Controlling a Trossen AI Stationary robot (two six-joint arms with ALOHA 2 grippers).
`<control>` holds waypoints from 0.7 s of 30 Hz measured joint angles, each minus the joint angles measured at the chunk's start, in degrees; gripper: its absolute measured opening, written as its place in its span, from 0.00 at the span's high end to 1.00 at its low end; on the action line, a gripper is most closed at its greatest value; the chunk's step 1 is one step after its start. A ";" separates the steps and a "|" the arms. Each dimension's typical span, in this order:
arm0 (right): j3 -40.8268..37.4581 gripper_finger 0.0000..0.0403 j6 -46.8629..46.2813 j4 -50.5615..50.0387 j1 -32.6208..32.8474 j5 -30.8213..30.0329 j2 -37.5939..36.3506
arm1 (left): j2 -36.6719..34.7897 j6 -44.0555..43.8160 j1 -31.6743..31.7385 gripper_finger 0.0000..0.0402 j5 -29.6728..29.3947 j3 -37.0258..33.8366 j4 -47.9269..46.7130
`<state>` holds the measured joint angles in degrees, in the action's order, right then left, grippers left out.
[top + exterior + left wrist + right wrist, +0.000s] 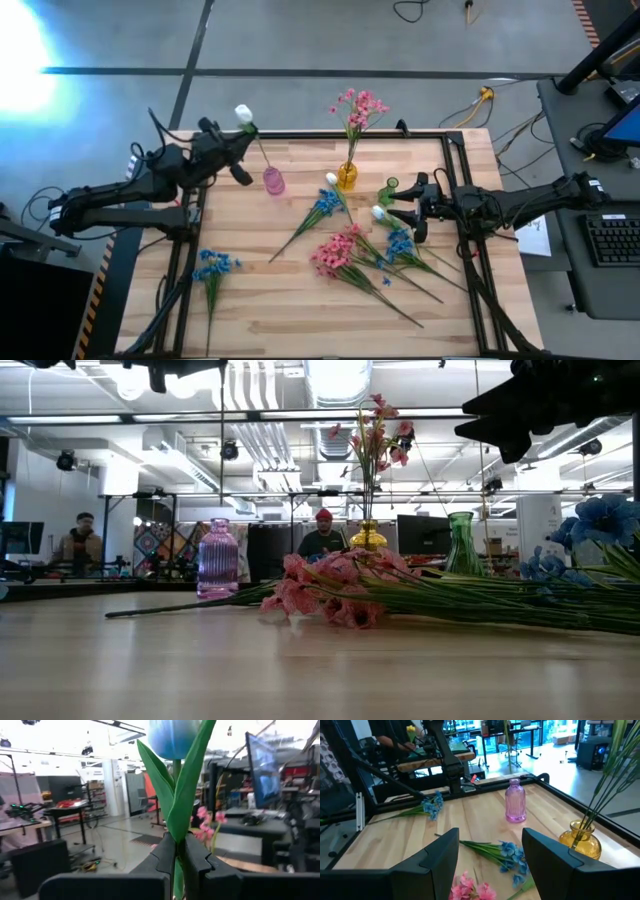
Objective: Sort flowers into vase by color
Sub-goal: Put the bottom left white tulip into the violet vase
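White bud flower point(243, 114) pinched by left gripper point(240, 135) above bench's far edge; next, likely lower stem into purple vase point(273, 180). Right gripper point(400, 212) spread, idle.

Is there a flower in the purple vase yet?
No, the purple vase stands empty on the table, while pink flowers already sit in the yellow vase.

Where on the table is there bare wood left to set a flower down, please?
Bare wood lies along the near edge of the table, between the lone blue flower and the pink flowers. There is also bare wood in front of the pink vase. It is crowded around the yellow vase, the green vase and the right gripper.
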<state>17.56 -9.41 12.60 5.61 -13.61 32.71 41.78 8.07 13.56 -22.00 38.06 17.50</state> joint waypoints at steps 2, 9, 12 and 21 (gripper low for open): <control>0.00 0.48 -0.02 -0.02 0.00 -0.02 0.00 | -0.15 -0.28 0.07 1.00 -0.09 0.02 -0.03; 0.00 0.48 -0.45 -0.07 0.00 -0.03 0.00 | 0.07 -0.48 0.07 1.00 -4.51 0.02 -1.43; 0.00 0.48 -0.62 -0.07 0.00 -0.04 0.00 | 0.64 -0.49 0.09 1.00 -5.13 0.02 -1.51; 0.00 0.48 -1.20 -0.09 0.00 -0.02 0.00 | 3.96 -1.08 0.22 1.00 -6.03 0.02 -0.55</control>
<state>17.56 -10.61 12.51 5.61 -13.63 32.71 45.73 6.99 13.78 -28.03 38.09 16.94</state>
